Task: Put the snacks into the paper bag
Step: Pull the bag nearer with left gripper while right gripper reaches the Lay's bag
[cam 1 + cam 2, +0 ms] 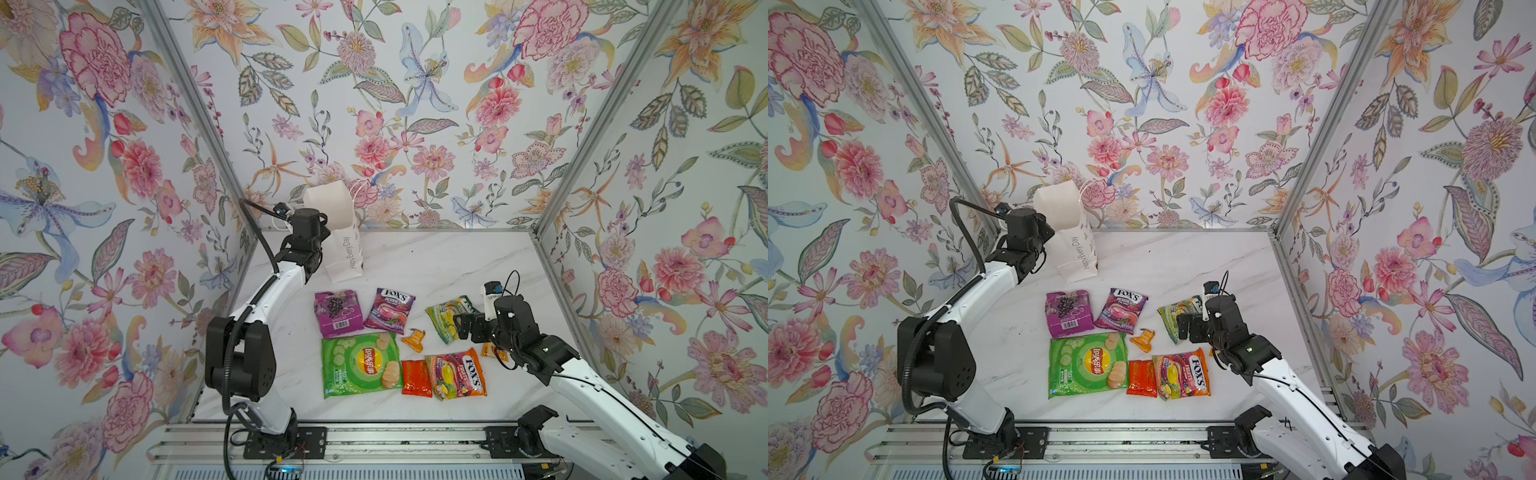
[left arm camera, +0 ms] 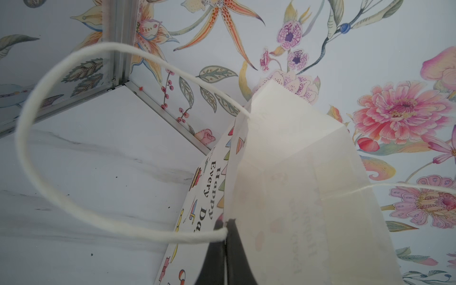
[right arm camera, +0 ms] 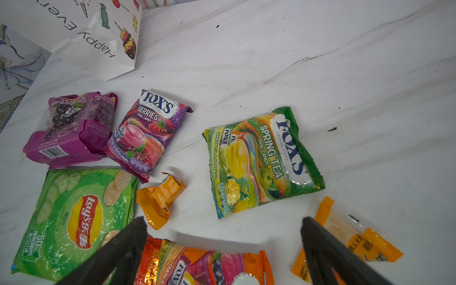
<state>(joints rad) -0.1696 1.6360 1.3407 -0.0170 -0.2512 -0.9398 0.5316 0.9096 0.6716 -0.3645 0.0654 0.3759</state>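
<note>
The closed left gripper (image 2: 225,224) is clamped on the rim of the tall white paper bag (image 2: 283,160), the arm held high. The right gripper (image 3: 223,222) is spread wide, tilted down over glossy crinkled snack packets (image 3: 261,160) laid flat before that bag on a veined white marble table (image 3: 320,74).

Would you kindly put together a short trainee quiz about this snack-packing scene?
1. True or false: the left claw is shut on the paper bag at its rim.
2. Which snack lies nearest the paper bag? A green chips bag; B purple grape pack; C orange FOX'S bag.
3. Fill in: the right claw stands ____ above the snacks.
Key: 1 true; 2 B; 3 open.
</note>
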